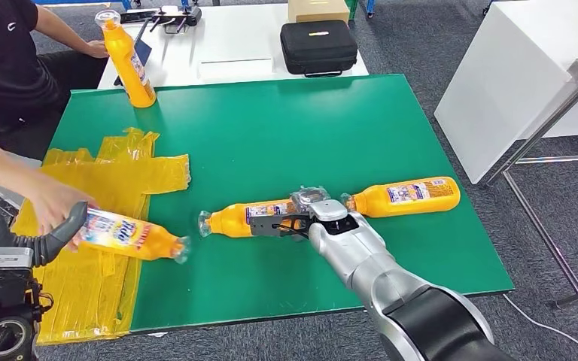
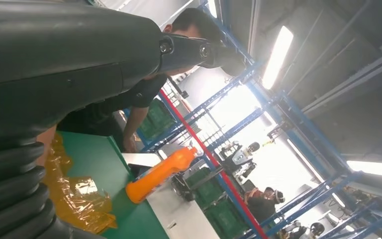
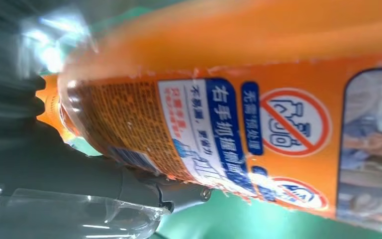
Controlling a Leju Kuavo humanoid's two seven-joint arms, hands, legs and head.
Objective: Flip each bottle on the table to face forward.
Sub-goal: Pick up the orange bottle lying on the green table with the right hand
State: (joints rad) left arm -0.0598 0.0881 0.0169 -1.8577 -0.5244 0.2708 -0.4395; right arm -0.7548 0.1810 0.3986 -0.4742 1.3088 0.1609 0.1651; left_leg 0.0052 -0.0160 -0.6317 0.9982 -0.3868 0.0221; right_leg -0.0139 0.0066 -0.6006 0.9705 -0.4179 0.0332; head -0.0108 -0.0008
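Observation:
Several orange bottles are on the green table (image 1: 308,128). One bottle (image 1: 233,219) lies on its side in the middle, and my right hand (image 1: 301,218) grips its body. Up close, that bottle's printed label (image 3: 258,99) faces my right hand (image 3: 79,174). A second bottle (image 1: 410,195) lies just right of it, cap toward my hand. A third bottle (image 1: 132,237) lies at the left under a person's hand (image 1: 49,201), with my left hand's (image 1: 60,232) thumb at its base. My left hand (image 2: 54,59) has its fingers stretched out. A fourth bottle (image 1: 129,60) (image 2: 161,174) stands upright far left.
Crumpled yellow plastic bags (image 1: 120,173) cover the table's left side. A person in black (image 1: 7,53) sits at the far left. Behind the green table, a white table (image 1: 226,37) carries a black case (image 1: 318,47). A white desk (image 1: 512,68) stands to the right.

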